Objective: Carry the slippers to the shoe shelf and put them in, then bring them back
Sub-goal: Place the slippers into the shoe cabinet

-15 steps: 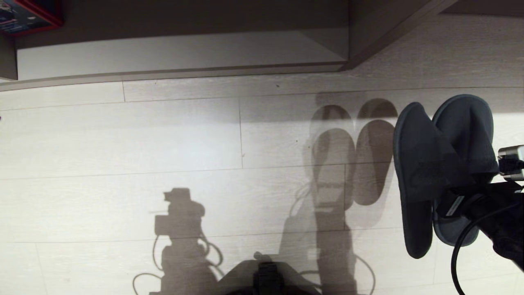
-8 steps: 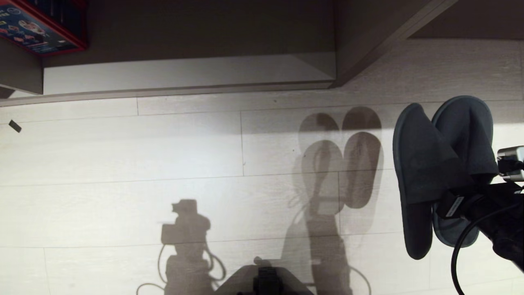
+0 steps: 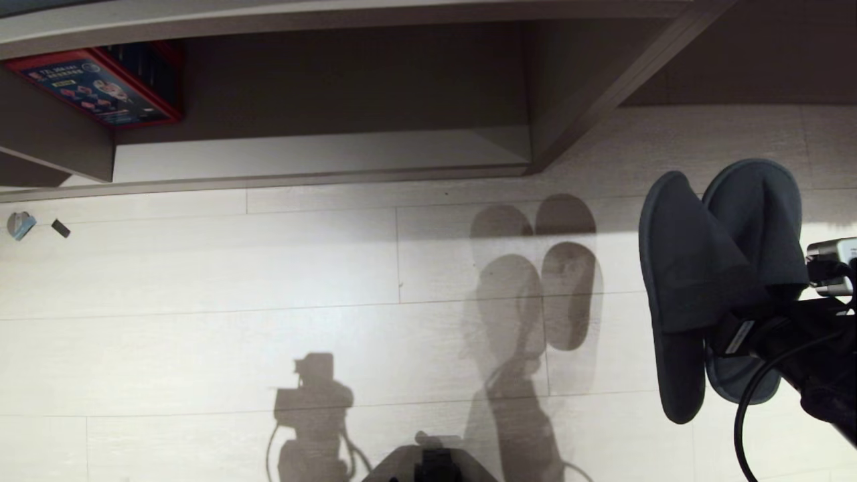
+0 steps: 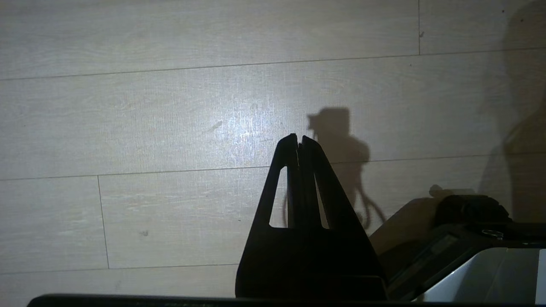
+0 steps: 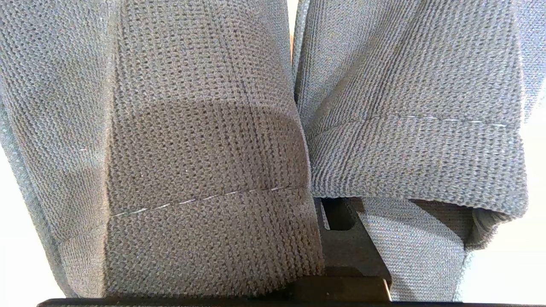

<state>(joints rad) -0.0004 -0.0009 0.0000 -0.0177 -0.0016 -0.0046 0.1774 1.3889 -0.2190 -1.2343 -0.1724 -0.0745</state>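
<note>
The pair of dark charcoal slippers (image 3: 696,268) hangs side by side, toes up, above the pale plank floor at the right of the head view. My right gripper (image 3: 730,328) is shut on them from below; its fingertips are hidden among the knitted toe bands (image 5: 204,149), and only part of one black finger (image 5: 345,243) shows. The shoe shelf (image 3: 321,157), a low taupe cubby with a pale base board, lies ahead and to the left, apart from the slippers. My left gripper (image 4: 298,138) hangs shut over bare floor, holding nothing.
A vertical divider (image 3: 569,87) bounds the cubby on its right, with a darker recess (image 3: 736,67) beyond. A red-edged box (image 3: 100,90) sits at the upper left. Two small items (image 3: 20,224) (image 3: 60,228) lie on the floor at the far left. My base (image 3: 435,465) shows at the bottom.
The floor and shelf have shifted downward in the head view as my base rolled forward, so more of the shelf unit and the red box shows. The slippers stay in my right gripper, unmoved.
</note>
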